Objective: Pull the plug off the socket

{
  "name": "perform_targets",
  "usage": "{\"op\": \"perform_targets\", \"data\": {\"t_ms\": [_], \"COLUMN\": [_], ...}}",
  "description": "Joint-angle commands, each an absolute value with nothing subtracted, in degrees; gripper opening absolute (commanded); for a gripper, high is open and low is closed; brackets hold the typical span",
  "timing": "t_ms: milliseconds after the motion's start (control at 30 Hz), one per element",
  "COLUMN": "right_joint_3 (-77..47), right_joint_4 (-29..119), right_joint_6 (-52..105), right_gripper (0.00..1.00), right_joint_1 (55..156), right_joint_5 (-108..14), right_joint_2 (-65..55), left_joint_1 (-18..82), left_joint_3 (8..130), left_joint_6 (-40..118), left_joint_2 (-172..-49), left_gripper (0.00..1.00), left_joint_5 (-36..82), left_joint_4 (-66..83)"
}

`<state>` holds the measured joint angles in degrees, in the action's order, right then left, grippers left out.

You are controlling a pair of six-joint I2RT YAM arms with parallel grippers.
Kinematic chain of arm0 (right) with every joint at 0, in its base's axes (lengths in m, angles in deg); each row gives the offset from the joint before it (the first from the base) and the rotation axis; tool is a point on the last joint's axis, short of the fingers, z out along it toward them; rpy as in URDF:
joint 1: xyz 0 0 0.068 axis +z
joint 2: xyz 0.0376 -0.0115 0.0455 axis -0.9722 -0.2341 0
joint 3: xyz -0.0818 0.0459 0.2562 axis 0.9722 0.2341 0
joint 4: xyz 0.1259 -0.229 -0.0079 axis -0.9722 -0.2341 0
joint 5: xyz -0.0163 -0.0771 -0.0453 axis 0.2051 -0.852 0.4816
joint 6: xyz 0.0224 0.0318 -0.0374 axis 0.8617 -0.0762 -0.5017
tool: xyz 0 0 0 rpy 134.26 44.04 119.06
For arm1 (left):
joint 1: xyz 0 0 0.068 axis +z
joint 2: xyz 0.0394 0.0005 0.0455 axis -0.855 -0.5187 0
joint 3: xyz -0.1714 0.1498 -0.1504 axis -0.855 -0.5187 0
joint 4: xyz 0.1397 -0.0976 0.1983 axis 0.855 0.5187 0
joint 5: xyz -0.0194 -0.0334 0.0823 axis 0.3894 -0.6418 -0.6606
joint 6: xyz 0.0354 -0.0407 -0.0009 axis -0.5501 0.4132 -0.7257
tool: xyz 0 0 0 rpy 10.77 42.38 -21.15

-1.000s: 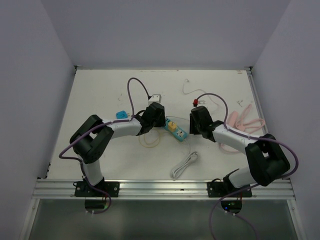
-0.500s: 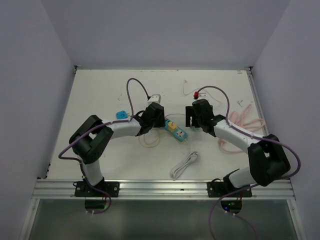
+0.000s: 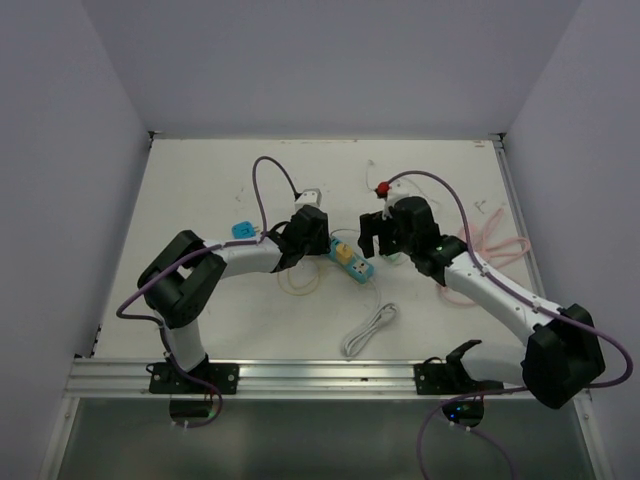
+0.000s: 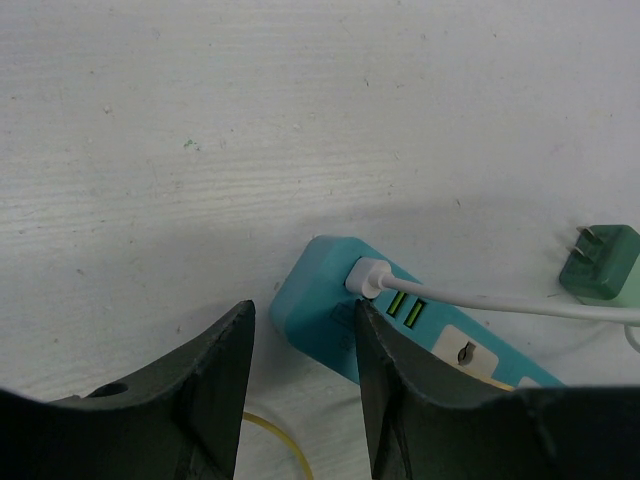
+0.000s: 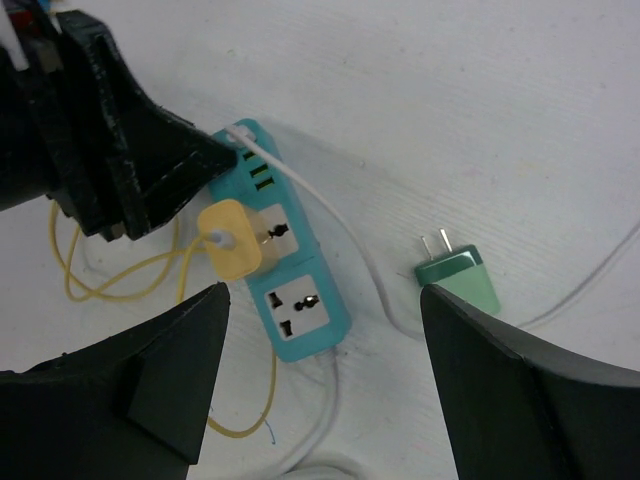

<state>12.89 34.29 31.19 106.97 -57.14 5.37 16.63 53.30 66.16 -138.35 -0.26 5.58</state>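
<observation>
The green plug (image 5: 458,280) lies loose on the counter (image 5: 450,100), prongs bare, just right of the teal strip (image 5: 300,325) and apart from it. A yellow plug (image 5: 232,238) sits in the strip's first socket, and a white cable (image 5: 330,215) is plugged into its end. The right gripper (image 5: 325,295) hovers above both with its fingers spread wide and nothing between them. The left gripper (image 4: 302,310) sits low at the strip's cable end, fingers partly apart to either side of its corner, with a gap showing on one side. A yellow wire (image 5: 100,270) loops beside the strip.
</observation>
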Motion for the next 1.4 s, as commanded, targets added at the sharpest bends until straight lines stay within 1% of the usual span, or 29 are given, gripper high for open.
{"op": "perform_targets", "data": {"t_ms": [0, 267, 467, 500, 567, 600, 667, 700, 767, 1167, 1267, 1367], "right_joint_3": [11.2, 8.6, 7.8, 7.7, 7.5, 7.5, 7.6, 7.6, 7.6, 8.4, 8.3, 8.9], "right_joint_4": [36.3, 38.8, 39.6, 39.6, 39.5, 39.8, 40.4, 40.5, 40.7, 44.4, 45.3, 47.7], "right_joint_6": [27.9, 26.7, 26.1, 25.9, 25.3, 25.2, 24.4, 24.3, 24.0, 23.2, 23.2, 23.4], "right_gripper": [0.80, 0.80, 0.78, 0.75, 0.73, 0.69, 0.65, 0.60, 0.57, 0.56, 0.51, 0.38], "right_joint_1": [109.4, 115.0, 116.4, 116.4, 116.4, 116.4, 116.4, 116.5, 116.4, 116.4, 116.4, 116.4], "right_joint_5": [-52.6, -53.8, -54.9, -54.9, -55.9, -56.1, -56.4, -56.7, -56.7, -57.5, -57.2, -57.2], "right_joint_2": [4.3, -2.9, -4.7, -5.4, -6.2, -6.8, -8.2, -8.6, -10.3, -14.8, -15.5, -16.0], "left_joint_1": [17.0, 17.0, 17.0, 17.0, 17.0, 17.1, 17.0, 17.0, 17.1, 17.0, 17.1, 17.1], "left_joint_3": [51.2, 51.4, 52.0, 52.1, 52.3, 52.3, 52.3, 52.4, 52.4, 53.1, 53.3, 53.4], "left_joint_6": [64.9, 65.0, 65.0, 65.0, 65.0, 65.0, 65.0, 65.1, 65.0, 64.9, 65.0, 65.1], "left_joint_2": [-138.4, -138.8, -139.0, -139.0, -139.3, -139.4, -139.4, -139.3, -139.2, -139.9, -140.0, -140.0], "left_gripper": [0.48, 0.48, 0.48, 0.48, 0.48, 0.48, 0.48, 0.48, 0.48, 0.48, 0.48, 0.48], "left_joint_5": [-0.9, -0.5, -0.4, -0.4, -0.2, 0.0, 0.2, 0.2, -0.1, 0.5, 0.9, 0.9], "left_joint_4": [12.0, 12.0, 12.2, 12.2, 12.2, 12.2, 12.2, 12.3, 12.4, 12.6, 12.7, 12.8]}}
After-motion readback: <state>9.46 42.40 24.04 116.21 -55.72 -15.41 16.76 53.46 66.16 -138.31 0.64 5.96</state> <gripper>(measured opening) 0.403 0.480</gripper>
